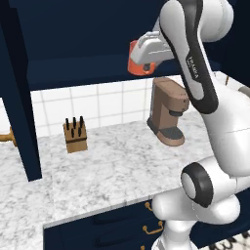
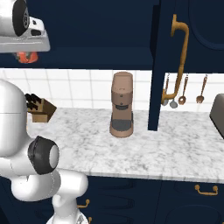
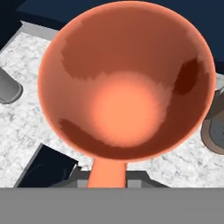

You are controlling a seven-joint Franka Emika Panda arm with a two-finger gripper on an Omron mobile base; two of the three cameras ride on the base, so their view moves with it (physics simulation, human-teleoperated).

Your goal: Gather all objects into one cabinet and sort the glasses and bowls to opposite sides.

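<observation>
A grey-white marble counter (image 1: 97, 171) runs under white wall tiles (image 1: 93, 105). Left of the coffee machine (image 1: 167, 111) stands a knife block (image 1: 75, 135); right of it hang utensils (image 2: 183, 89).

brown coffee machine (image 1: 167, 112) and knife block (image 1: 75, 135) stand on marble counter (image 1: 112, 171).

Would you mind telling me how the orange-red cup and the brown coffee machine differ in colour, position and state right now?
The orange-red cup is bright orange-red; the coffee machine is dull brown. The cup is held up in the air by the gripper, level with the navy cabinet; the coffee machine stands on the marble counter. The cup is far smaller than the coffee machine. Both are upright.
</observation>
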